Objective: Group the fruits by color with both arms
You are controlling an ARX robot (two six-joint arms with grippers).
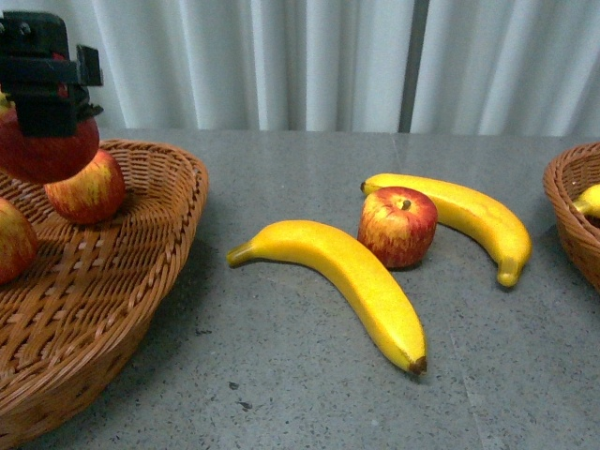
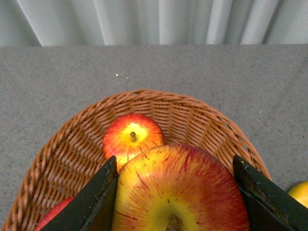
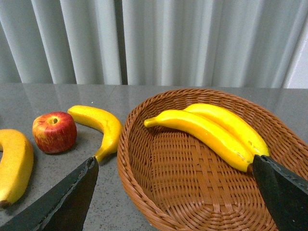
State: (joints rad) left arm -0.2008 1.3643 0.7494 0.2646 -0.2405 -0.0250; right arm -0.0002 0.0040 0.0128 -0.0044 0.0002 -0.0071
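front banana [image 1: 347, 281] lying diagonal, dark tip near-right

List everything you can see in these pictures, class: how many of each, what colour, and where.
held apple: one, red and yellow, over the left basket
basket apples: two, red and yellow, in the left basket
table apple: one, red and yellow, between the table bananas
table bananas: two, yellow, mid-table
basket bananas: two, yellow, in the right basket
baskets: two, brown wicker, at the table's left and right ends
table: one, grey
curtain: white, behind the table
left gripper: one, black, fingers shut on the held apple
right gripper: one, black, fingers open and empty, at the right basket
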